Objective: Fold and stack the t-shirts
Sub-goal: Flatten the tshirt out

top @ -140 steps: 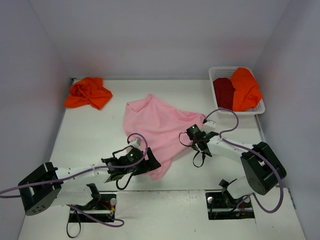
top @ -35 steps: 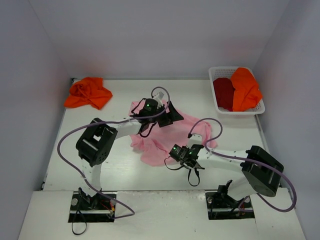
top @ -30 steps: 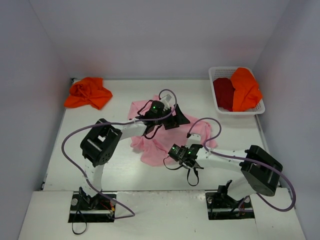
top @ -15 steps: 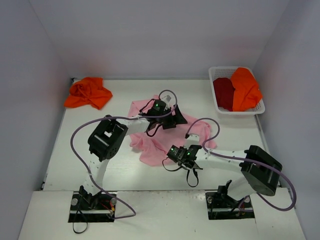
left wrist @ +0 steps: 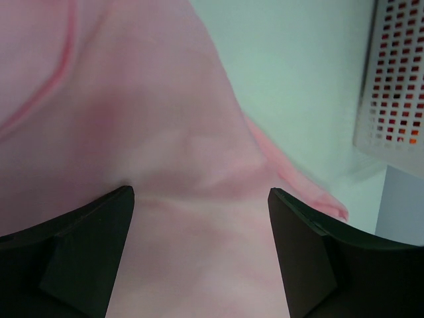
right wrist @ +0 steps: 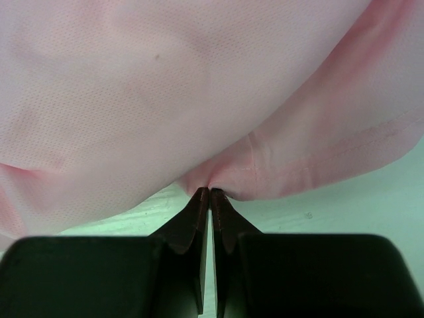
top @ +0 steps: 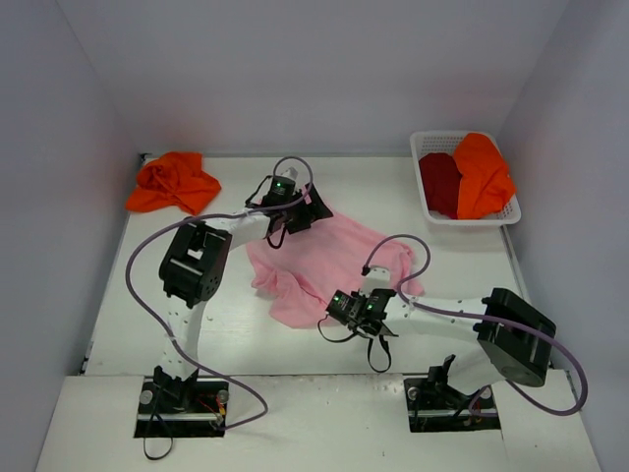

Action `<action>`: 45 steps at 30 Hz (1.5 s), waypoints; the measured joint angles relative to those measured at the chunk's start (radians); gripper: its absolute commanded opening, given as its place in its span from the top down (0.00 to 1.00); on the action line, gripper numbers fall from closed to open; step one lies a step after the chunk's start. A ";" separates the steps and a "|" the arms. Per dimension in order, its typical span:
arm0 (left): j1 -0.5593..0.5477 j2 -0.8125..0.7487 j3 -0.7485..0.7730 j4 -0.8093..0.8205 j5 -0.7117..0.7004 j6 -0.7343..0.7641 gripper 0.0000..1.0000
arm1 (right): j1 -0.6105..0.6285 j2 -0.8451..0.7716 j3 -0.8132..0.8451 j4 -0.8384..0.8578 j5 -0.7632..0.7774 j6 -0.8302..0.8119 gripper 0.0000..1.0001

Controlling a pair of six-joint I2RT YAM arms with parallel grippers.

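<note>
Pink shirt [top: 324, 258] lies mid-table; my right gripper [right wrist: 210, 193] pinches its near hem tight, my left gripper [left wrist: 199, 199] gapes wide over its far edge, empty. Basket [top: 425, 144] holds 1 red shirt [top: 439, 182] and 1 orange shirt [top: 482, 175].

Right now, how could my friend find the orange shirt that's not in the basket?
Start at the white table and go to its far left corner. The orange t-shirt lies there in a crumpled heap, alone. The other orange t-shirt sits in the white basket at far right, and the pink t-shirt lies in the middle.
</note>
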 measured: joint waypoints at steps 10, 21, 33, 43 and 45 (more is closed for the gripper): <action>0.105 -0.019 -0.071 0.062 -0.018 -0.008 0.23 | 0.020 -0.011 0.001 -0.008 0.000 -0.006 1.00; 0.059 0.028 0.074 -0.100 -0.107 0.046 0.23 | 0.061 0.027 0.029 -0.012 0.001 -0.006 1.00; 0.151 0.076 0.195 -0.235 -0.174 0.079 0.23 | 0.066 0.024 0.029 -0.012 0.000 -0.006 1.00; 0.232 0.090 0.217 -0.261 -0.189 0.098 0.23 | 0.079 0.030 0.034 -0.015 0.001 -0.010 1.00; 0.226 0.102 0.237 -0.263 -0.192 0.106 0.23 | 0.085 0.031 0.039 -0.015 0.001 -0.010 1.00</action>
